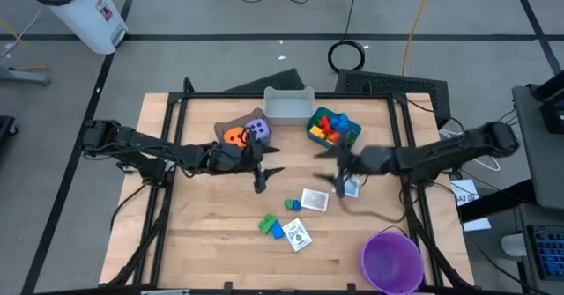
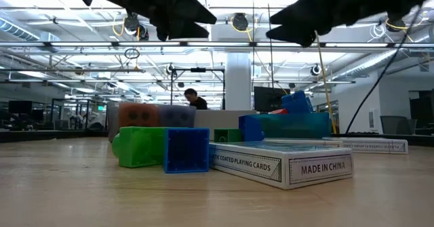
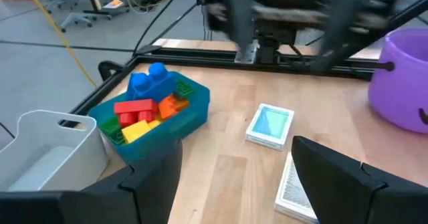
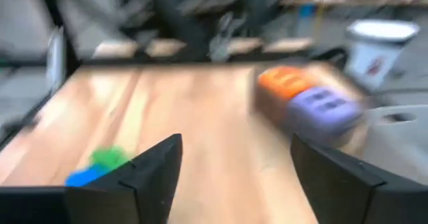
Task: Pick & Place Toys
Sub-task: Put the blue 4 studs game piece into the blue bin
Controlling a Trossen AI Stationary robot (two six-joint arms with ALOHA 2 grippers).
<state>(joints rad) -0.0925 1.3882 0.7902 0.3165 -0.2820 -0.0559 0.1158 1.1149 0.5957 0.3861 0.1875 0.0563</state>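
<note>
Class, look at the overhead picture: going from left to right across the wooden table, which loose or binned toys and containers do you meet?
Orange die → purple die → grey bin → blue bin of bricks → purple bowl.

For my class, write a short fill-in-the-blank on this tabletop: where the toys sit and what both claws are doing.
1. The orange die and the purple die sit in the ____ bin.
2. The blue bin holds a pile of small ____.
3. The bowl near the table's corner is coloured ____.
4. The left claw and right claw both hang open, holding ____.

Missing words: brown; bricks; purple; nothing
</note>
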